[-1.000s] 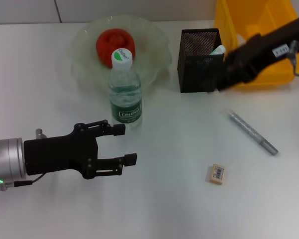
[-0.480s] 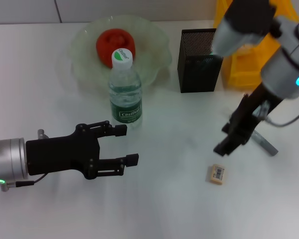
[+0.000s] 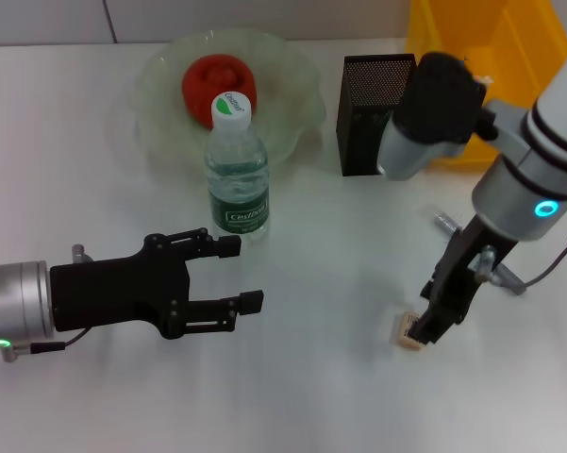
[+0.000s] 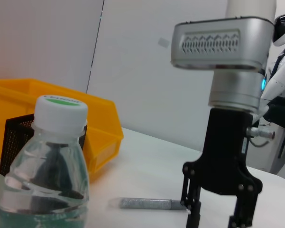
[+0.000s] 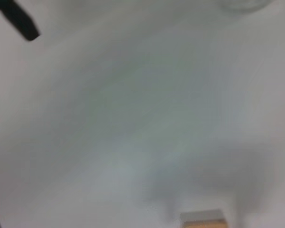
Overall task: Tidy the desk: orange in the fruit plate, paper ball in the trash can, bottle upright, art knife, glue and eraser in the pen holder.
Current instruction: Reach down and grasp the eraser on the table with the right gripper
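The orange (image 3: 218, 83) is sitting in the plate (image 3: 292, 109), upper left. Right gripper (image 3: 423, 327) is hanging open over the eraser (image 3: 408, 332) — left gripper (image 3: 238, 274) is waiting open, empty.

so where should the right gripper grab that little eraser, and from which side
From straight above, closing on two opposite side faces of the eraser. It lies flat on the table, a low rectangular block with its label up, so only the thin sides offer grip. The right gripper already hangs right over it; the art knife lies apart, likely clear of the fingers.
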Controlling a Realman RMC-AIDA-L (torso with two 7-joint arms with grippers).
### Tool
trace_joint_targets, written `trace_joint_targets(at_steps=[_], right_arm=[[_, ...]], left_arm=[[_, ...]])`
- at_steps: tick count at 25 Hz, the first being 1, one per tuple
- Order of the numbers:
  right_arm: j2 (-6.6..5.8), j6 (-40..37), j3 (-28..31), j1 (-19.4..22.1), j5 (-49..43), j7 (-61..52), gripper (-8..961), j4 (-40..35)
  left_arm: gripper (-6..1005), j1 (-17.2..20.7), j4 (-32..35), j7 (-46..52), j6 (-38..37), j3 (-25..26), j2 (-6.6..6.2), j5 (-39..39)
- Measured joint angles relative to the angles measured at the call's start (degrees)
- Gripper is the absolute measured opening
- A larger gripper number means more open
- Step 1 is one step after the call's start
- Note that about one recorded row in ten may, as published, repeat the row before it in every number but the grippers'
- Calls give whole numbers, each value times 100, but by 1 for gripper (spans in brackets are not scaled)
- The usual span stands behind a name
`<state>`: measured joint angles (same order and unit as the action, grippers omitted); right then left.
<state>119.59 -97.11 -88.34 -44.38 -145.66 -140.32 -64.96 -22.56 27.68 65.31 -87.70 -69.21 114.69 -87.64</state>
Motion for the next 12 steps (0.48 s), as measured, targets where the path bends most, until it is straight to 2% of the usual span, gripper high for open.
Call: trace_joint_targets(at_steps=[2, 12], right_arm=[[2, 78, -230, 1, 52, -24, 580, 19], [13, 279, -500, 36, 61, -43, 577, 57]], left_arm=[[797, -2, 0, 0, 0, -3, 0, -5], [797, 44, -8, 0, -1, -14, 0, -15]])
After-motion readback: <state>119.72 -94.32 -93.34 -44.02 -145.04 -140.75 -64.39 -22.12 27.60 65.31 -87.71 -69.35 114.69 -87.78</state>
